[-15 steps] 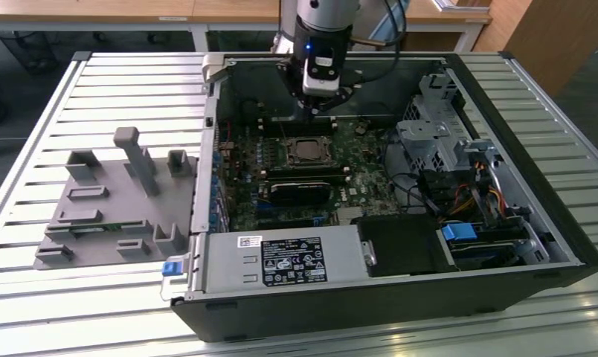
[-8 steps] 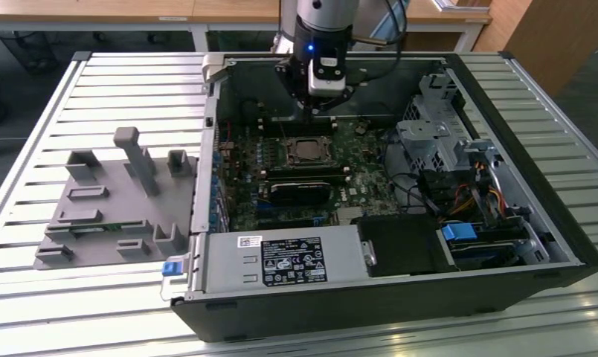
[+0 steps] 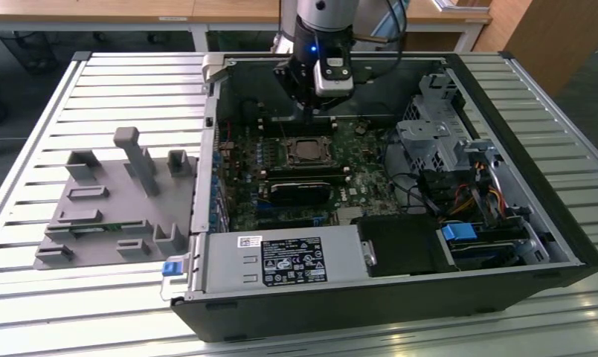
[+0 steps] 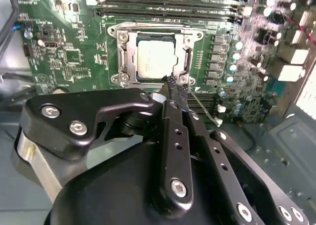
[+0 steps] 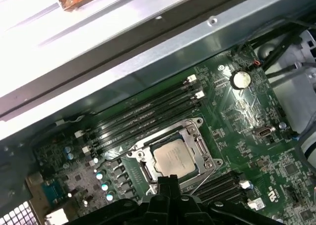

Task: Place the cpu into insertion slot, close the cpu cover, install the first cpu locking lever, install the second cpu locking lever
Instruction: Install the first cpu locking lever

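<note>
Second wrist view: cpu (image 4: 157, 59) seated, cover (image 4: 126, 57) down over it. Fingers (image 4: 173, 86) clenched at cover's corner beside thin lever wire (image 4: 198, 103). Judged: first lever step; needs precise hooking pressure.

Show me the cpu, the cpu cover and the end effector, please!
cpu (image 4: 157, 58): second wrist view, middle of its metal face.
cpu cover (image 4: 126, 57): second wrist view, a side bar of the silver frame.
end effector (image 4: 175, 85): second wrist view, its black tip.
</note>
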Action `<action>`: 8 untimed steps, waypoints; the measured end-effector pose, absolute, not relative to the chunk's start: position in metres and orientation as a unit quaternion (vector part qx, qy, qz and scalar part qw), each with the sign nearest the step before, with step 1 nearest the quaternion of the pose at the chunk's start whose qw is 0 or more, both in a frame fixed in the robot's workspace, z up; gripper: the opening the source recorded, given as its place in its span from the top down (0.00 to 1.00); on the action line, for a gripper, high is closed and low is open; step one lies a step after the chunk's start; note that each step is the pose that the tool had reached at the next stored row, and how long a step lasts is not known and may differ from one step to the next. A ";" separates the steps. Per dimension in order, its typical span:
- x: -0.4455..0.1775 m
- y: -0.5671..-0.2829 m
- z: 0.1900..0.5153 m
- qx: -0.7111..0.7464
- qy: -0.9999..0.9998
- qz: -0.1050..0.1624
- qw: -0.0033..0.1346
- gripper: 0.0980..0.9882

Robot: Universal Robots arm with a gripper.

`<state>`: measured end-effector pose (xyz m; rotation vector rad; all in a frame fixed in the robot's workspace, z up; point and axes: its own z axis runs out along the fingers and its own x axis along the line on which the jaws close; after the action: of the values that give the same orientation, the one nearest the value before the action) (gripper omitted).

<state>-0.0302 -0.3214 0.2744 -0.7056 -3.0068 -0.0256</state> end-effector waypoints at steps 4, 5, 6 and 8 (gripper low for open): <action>-0.030 -0.321 0.274 -0.212 -0.977 -0.009 0.021 0.99; -0.030 -0.321 0.274 -0.210 -0.978 -0.010 0.019 0.99; -0.030 -0.321 0.274 -0.207 -0.978 -0.010 0.016 0.99; -0.030 -0.321 0.274 -0.196 -0.980 -0.012 0.014 0.99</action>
<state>-0.0301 -0.3214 0.2741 -0.6099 -3.0523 -0.0364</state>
